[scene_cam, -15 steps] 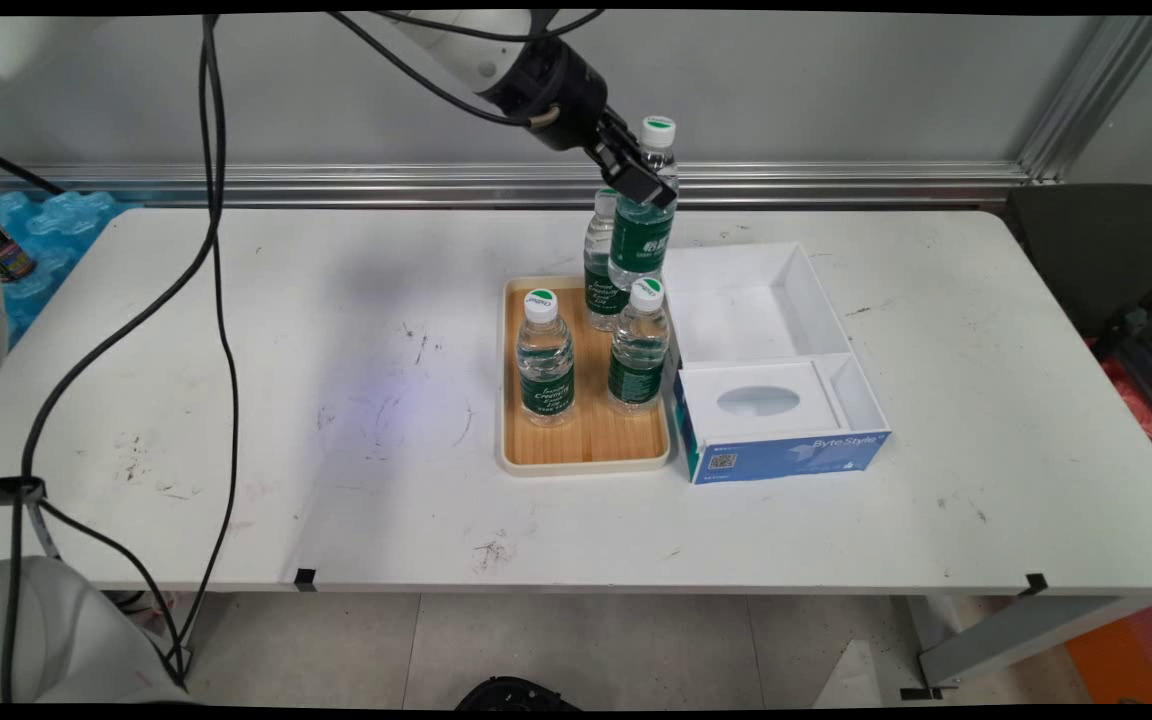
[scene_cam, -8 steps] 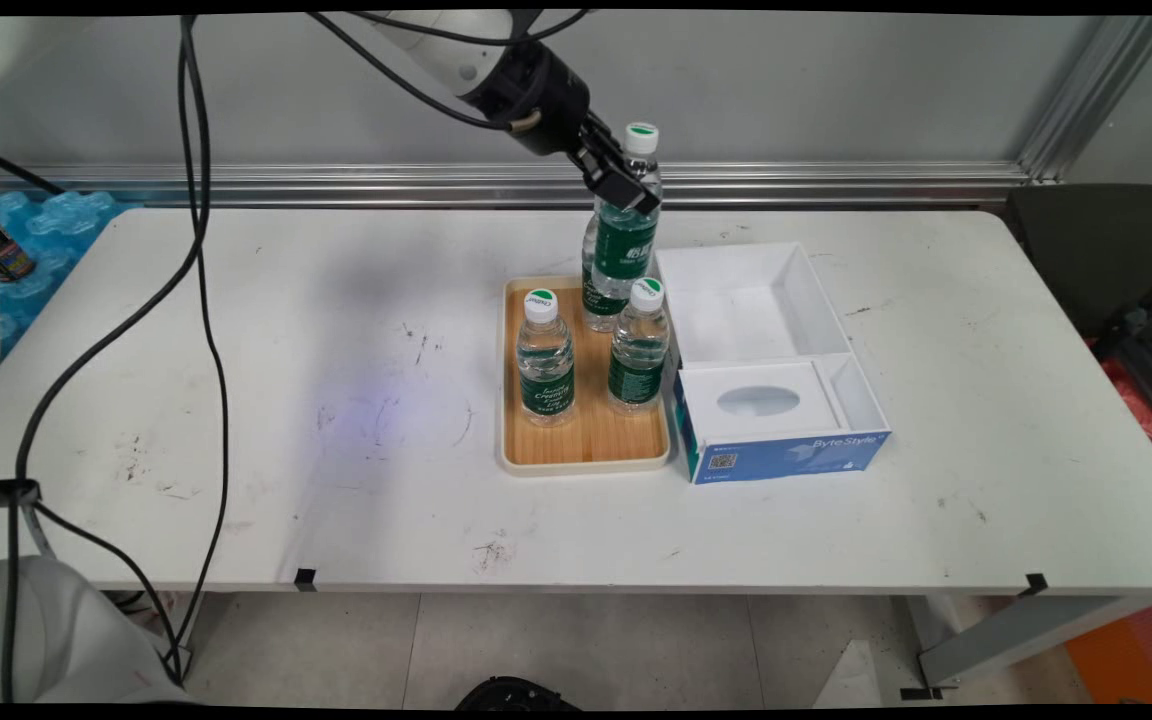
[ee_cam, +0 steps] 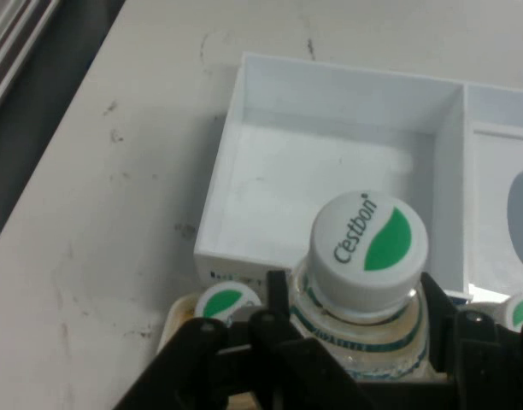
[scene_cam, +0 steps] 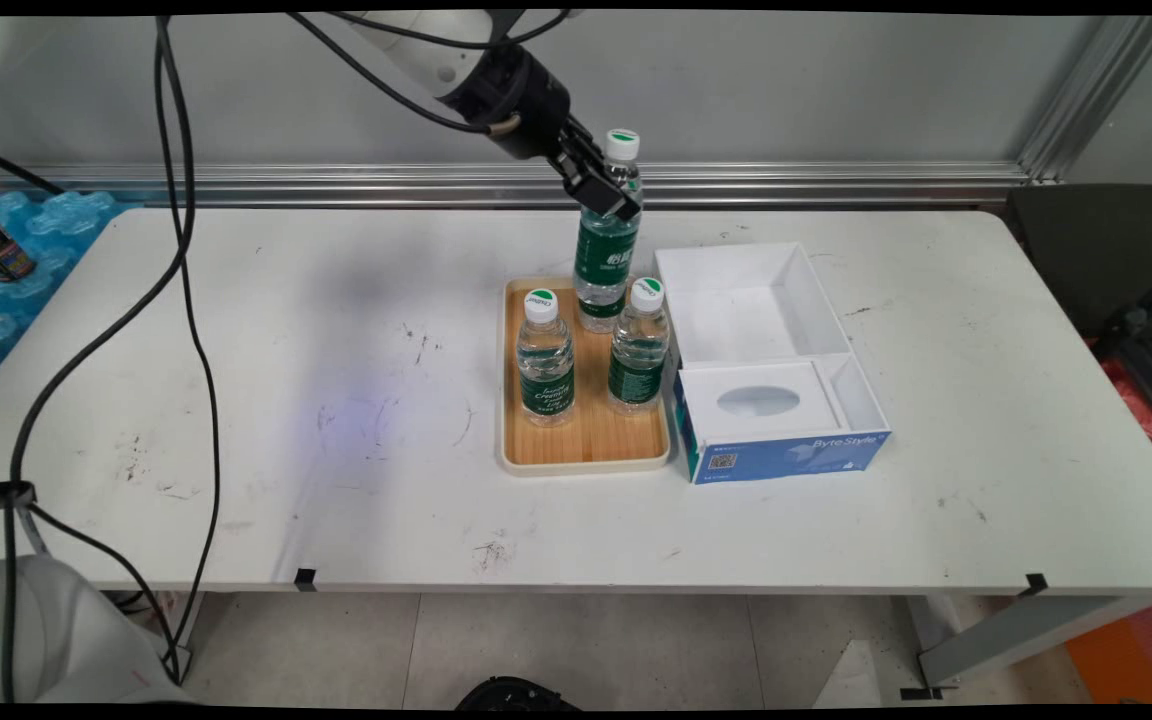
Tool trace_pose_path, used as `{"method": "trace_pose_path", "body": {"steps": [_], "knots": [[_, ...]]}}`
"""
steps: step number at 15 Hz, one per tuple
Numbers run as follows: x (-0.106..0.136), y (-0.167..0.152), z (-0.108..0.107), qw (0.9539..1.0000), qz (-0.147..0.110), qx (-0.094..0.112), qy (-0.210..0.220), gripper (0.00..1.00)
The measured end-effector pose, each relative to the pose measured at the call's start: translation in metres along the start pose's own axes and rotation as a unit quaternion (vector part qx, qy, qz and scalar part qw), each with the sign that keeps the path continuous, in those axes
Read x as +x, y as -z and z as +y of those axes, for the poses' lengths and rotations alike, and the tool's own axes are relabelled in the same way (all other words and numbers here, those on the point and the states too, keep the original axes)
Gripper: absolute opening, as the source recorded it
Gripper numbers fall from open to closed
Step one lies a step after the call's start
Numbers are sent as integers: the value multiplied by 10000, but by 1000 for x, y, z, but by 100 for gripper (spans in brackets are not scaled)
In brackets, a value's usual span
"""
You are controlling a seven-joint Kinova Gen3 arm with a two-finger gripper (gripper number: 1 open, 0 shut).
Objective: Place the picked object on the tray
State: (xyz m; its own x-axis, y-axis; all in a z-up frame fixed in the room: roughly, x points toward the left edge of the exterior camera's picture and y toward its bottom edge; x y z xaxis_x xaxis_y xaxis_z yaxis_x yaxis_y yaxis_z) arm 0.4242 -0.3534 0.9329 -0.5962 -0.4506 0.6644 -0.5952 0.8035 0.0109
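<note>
Here, claw [scene_cam: 604, 193] clenched on clear green-labelled water bottle [scene_cam: 605, 250] with white cap, above wooden tray [scene_cam: 591, 445]

so the arm [scene_cam: 416, 40] is glossy white with rounded links, ending in a chunky black wrist collar with a small brass-coloured fitting on its side. The black two-finger gripper [scene_cam: 604, 195] is boxy, all matte linkage bars. Thin black cables [scene_cam: 176, 250] hang off the arm in long loops left of the wooden tray [scene_cam: 586, 450], with a black tie bundling them low down.
</note>
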Motion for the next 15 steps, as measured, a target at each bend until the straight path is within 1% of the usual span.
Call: {"method": "trace_pose_path", "body": {"steps": [4,10,15], "knots": [[-5,5,-2,10000,-77,22,-5,0],[-20,16,-5,9998,-155,104,-24,0],[-38,26,-9,9997,-96,235,-23,0]]}}
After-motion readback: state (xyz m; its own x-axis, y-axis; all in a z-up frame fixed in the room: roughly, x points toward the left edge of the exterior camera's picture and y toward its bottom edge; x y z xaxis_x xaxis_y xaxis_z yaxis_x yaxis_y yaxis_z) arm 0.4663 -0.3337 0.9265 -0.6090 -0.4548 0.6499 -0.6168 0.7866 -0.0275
